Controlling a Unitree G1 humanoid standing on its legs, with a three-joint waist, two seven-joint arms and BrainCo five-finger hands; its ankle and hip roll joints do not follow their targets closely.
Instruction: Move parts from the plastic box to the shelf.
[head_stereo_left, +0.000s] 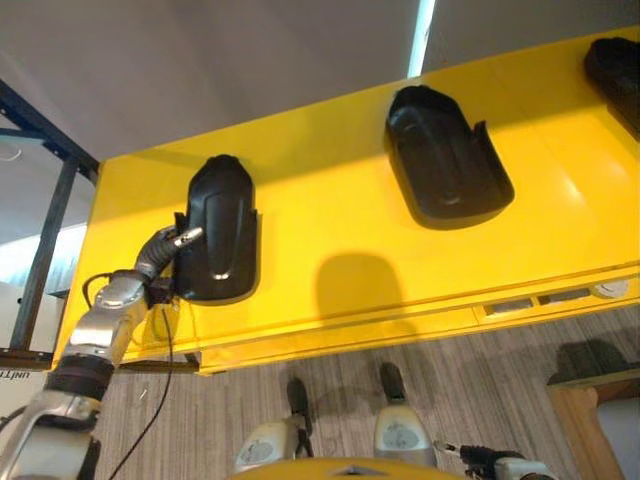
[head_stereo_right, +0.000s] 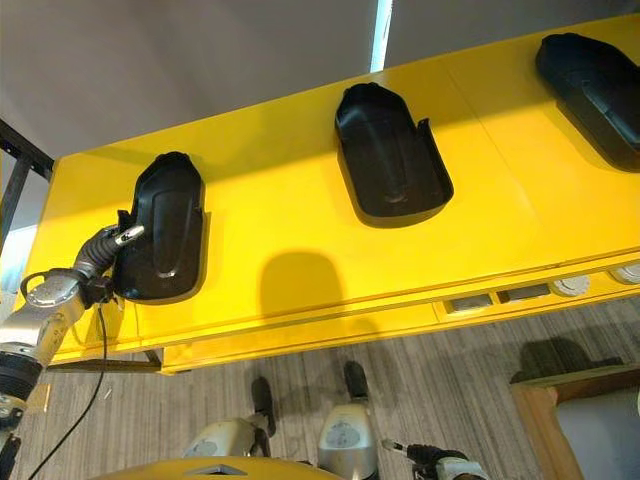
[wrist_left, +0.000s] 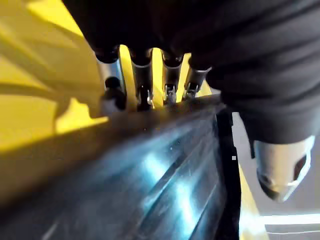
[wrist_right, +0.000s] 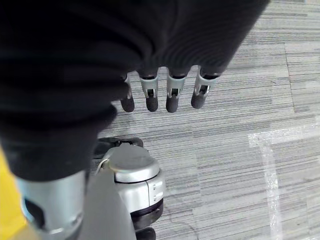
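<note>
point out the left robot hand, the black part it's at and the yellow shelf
left robot hand (head_stereo_left: 165, 250), left eye view, fingers
black part (head_stereo_left: 220, 232), left eye view, middle of shell
yellow shelf (head_stereo_left: 330, 215), left eye view, bare surface

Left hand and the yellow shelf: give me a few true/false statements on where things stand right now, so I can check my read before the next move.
1. The left hand is open at the near-left edge of a black part that lies on the yellow shelf. True.
2. Only one black part lies on the shelf. False: a second black part lies further right, and a third black part sits at the right end.
3. The right hand holds a black part. False: its fingers hang relaxed over the grey floor, holding nothing.
4. The second black part lies apart from the one the left hand is at, with bare yellow shelf between them. True.
5. The part at the left hand stands on the floor. False: it rests on the shelf.
</note>
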